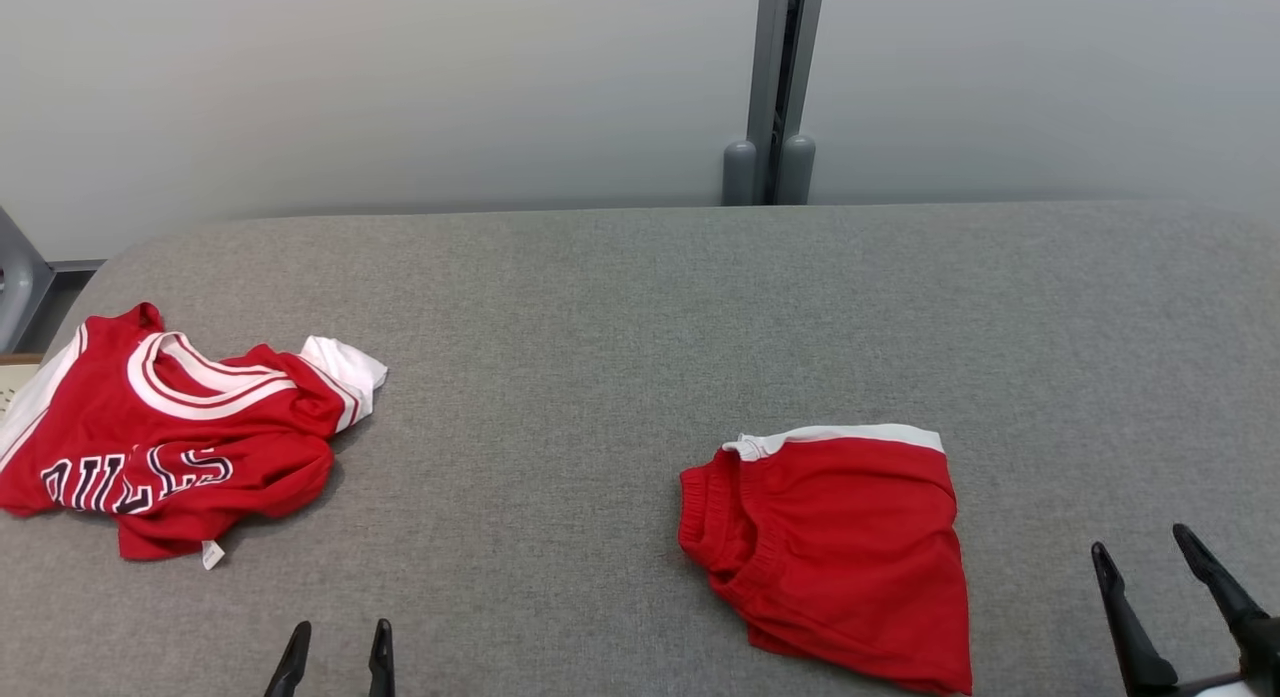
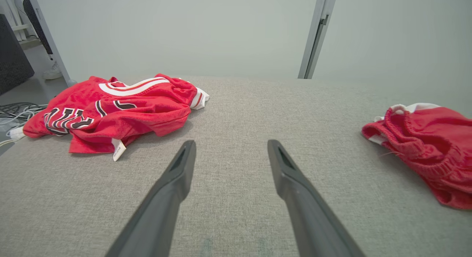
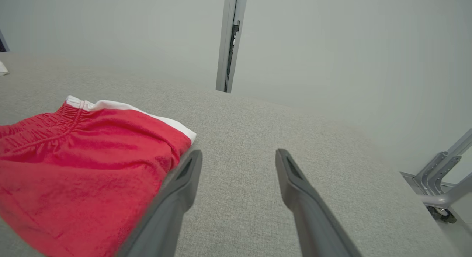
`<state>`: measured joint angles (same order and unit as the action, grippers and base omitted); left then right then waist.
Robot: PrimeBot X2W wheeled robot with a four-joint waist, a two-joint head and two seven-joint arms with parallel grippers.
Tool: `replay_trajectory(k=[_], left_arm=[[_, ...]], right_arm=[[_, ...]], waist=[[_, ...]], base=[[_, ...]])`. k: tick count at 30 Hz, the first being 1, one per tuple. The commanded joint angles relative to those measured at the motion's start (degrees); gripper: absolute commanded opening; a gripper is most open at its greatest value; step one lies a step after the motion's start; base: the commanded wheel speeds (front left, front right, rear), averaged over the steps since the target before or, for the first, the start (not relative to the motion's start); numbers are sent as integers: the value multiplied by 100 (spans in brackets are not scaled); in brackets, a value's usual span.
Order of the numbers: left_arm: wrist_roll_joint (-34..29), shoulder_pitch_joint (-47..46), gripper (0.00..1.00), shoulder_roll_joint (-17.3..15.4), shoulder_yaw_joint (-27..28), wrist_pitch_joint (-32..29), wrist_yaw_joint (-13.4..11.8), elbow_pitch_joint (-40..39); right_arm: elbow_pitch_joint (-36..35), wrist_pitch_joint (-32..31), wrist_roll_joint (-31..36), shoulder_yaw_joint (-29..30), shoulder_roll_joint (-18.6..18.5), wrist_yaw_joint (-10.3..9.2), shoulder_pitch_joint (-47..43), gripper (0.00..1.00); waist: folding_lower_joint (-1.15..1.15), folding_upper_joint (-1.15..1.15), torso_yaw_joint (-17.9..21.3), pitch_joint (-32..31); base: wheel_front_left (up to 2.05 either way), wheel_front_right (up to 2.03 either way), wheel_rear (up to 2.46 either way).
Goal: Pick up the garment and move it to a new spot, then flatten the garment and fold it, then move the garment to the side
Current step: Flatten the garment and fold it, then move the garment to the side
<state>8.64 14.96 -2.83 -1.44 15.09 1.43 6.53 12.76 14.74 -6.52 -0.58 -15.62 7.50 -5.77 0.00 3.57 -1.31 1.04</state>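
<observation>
We find the garment [image 1: 170, 437] crumpled at the far left of the grey padded surface [image 1: 560, 357], lettering up, its left side reaching the surface's rounded left edge. The smaller red cloth [image 1: 840, 557] lies right of centre, near the front edge. Between the two, bare surface runs back to the wall [image 1: 400, 87]. Our left gripper [image 1: 340, 627] sits at the front edge, fingers apart and empty. Our right gripper [image 1: 1141, 539] sits just right of the red cloth, fingers apart and empty; it does not touch the cloth.
</observation>
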Motion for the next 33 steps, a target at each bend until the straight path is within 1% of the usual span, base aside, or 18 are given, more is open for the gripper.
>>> replay_trajectory(k=[1, 4, 8, 10, 13, 15, 16, 18, 20, 22, 26, 27, 28, 30, 32, 33], left_arm=[[11, -4, 100, -16, -12, 9, -43, -1], [45, -17, 100, -14, -58, 9, -42, 30], [72, -14, 100, -15, -94, 9, -76, 15], [72, -21, 100, -17, -110, 9, -80, 0], [66, -19, 100, -16, -137, 9, -87, -12], [63, -4, 100, -15, -153, 9, -89, -14], [63, -4, 100, -15, -153, 9, -89, -14], [80, 8, 100, -17, -153, 9, -104, -15], [92, 14, 100, -14, -175, 9, -90, -10], [79, 2, 100, -15, -201, 9, -71, 8], [47, -74, 100, -15, -283, 9, -55, 27], [46, -93, 100, -16, -301, 9, -63, 26], [58, -116, 100, -17, -323, 9, -80, 17], [81, -160, 100, -14, -355, 9, -95, 0], [106, -178, 100, -14, -388, 9, -118, -34], [113, -174, 100, -17, -400, 9, -134, -43]], right_arm=[[-90, 45, 85, 89, 63, -1, -163, 100], [-226, 46, 249, 294, 257, -1, -332, 100], [-266, 44, 150, 343, 523, -1, -297, 100], [-274, 43, -105, 318, 642, -1, -159, 100], [-10, 43, -816, 35, 731, -1, 90, 100], [258, -298, -1467, -249, 756, -1, 338, 100], [258, -298, -1467, -249, 756, -1, 338, 100], [501, -904, -2127, -349, 727, -1, 622, 100], [730, -1543, -2484, -470, 654, -1, 908, 100], [952, -2040, -2726, -492, 681, 0, 1201, 100], [1477, -2947, -2961, -578, 743, 0, 1596, 100], [1597, -3133, -2929, -612, 708, 0, 1643, 100], [1682, -3271, -2848, -677, 650, 0, 1697, 100], [1848, -3536, -2841, -805, 675, 0, 1741, 100], [1858, -3658, -2827, -938, 613, 0, 1796, 100], [1856, -3614, -2798, -915, 534, 0, 1851, 13]], waist=[[0, 0, -14, -16], [0, 0, -53, -67], [0, 0, -101, -124], [0, 0, -131, -146], [0, 0, -179, -170], [0, 0, -211, -179], [0, 0, -211, -179], [0, 0, -221, -162], [0, 0, -228, -126], [0, 0, -230, -79], [0, 0, -303, -3], [0, 0, -333, 15], [0, 0, -364, 35], [0, 0, -402, 83], [0, 0, -419, 143], [0, 0, -412, 183]], base=[[0, 0, 0], [0, 0, 0], [0, 0, 0], [0, 0, 0], [0, 0, 0], [0, 0, 0], [0, 0, 0], [0, 0, 0], [0, 0, 0], [0, 0, 0], [0, 0, 0], [0, 0, 0], [0, 0, 0], [0, 0, 0], [0, 0, 0], [0, 0, 0]])
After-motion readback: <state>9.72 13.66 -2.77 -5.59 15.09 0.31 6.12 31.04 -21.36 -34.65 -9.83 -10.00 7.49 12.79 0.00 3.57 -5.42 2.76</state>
